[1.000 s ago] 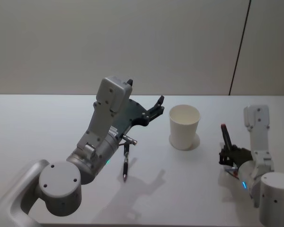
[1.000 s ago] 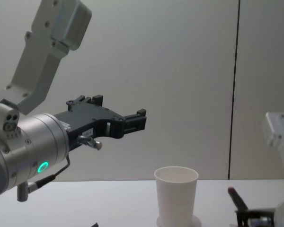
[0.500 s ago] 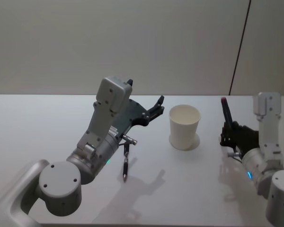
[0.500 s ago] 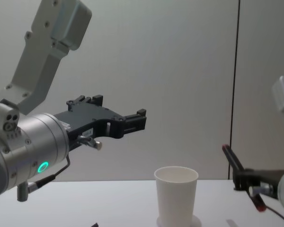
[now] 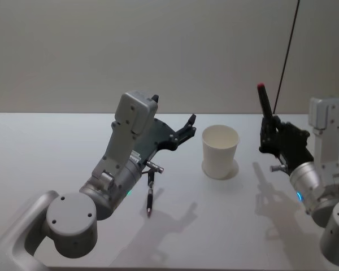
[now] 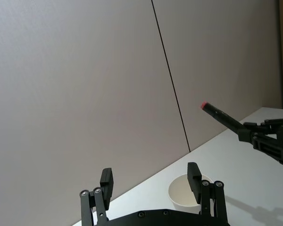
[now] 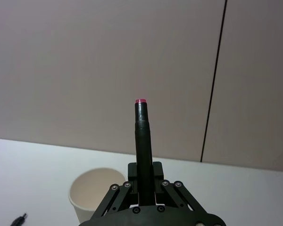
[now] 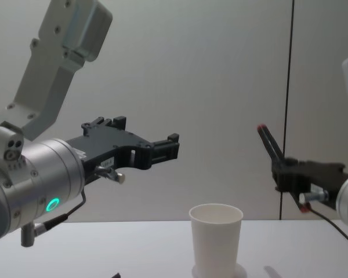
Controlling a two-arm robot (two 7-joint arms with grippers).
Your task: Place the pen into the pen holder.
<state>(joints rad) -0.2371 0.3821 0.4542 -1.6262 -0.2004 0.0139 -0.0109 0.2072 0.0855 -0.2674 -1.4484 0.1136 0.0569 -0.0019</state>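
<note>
Tabletop (image 5: 45, 147) w/ upright pen holder (image 5: 220, 151); right hand (image 5: 269, 132) grips pen (image 5: 265, 107) nearby.

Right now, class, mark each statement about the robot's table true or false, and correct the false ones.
1. The right gripper holds a pen. True.
2. That pen stands in the cup. False: it is in the air, to the cup's right.
3. The left gripper is open. True.
4. The cup lies on its side. False: it stands upright.
5. A second pen lies on the table. True.
</note>
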